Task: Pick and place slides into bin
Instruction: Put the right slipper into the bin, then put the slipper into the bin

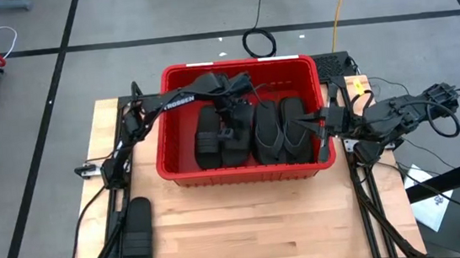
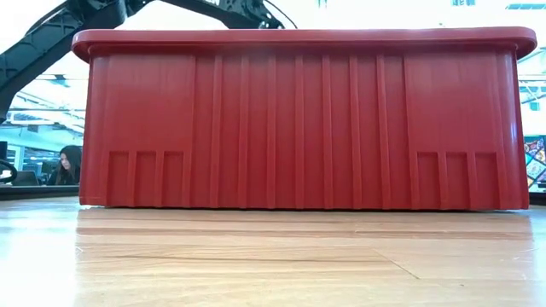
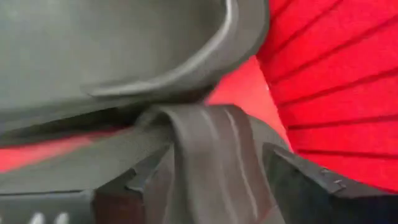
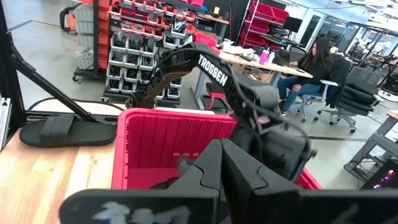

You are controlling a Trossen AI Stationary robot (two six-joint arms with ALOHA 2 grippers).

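The red bin [image 1: 247,171] stands in the middle of the table and fills the low view [image 2: 299,128]. Several black slides lie side by side on its floor [image 1: 279,129]. One more black slide [image 1: 137,233] lies flat on the table near the front left; it also shows in the right wrist view [image 4: 65,132]. My left gripper [image 1: 229,119] reaches down into the bin, open around the ribbed strap of a slide [image 3: 205,162]. My right gripper [image 4: 221,163] is shut and empty at the bin's right rim [image 1: 323,125]. My left gripper has the slide's ribbed band strap [image 3: 211,143] between its two fingers [image 3: 146,180], one finger at each edge of the band. It comes from above, down into the bin. The slide lies low in the bin beside another slide's sole [image 3: 124,56]; whether it rests on the floor is hidden.
The bin's red ribbed wall [image 3: 336,74] is close beside my left gripper. Bare wood lies in front of the bin [image 1: 256,228]. People sit at desks in the room behind [image 4: 317,62] [image 2: 66,164]. Cables lie on the floor beyond the table [image 1: 259,41].
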